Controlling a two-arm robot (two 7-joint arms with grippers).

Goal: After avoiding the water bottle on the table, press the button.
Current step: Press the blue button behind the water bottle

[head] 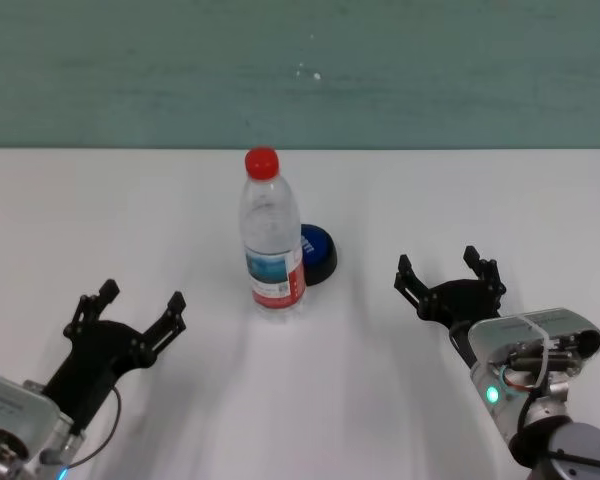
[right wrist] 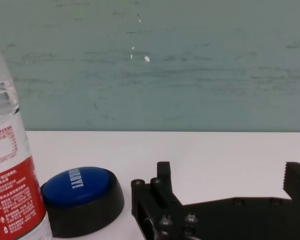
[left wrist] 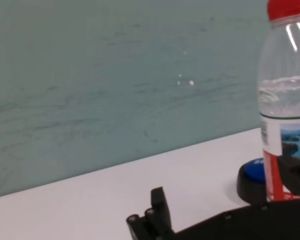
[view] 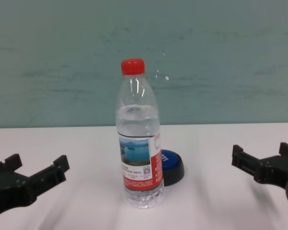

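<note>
The water bottle (head: 271, 247) stands upright on the white table (head: 100, 220), clear with a red cap and a lake label. Just behind it and to its right sits the button (head: 318, 254), blue dome on a black base, partly hidden by the bottle. My right gripper (head: 448, 276) is open, low over the table to the right of the button and apart from it. My left gripper (head: 128, 309) is open at the near left, well clear of the bottle. The bottle (view: 138, 143) and button (view: 173, 166) show centred in the chest view; the button (right wrist: 80, 197) is close in the right wrist view.
A teal wall (head: 300, 70) runs behind the table's far edge. Bare tabletop lies on both sides of the bottle and between the right gripper and the button.
</note>
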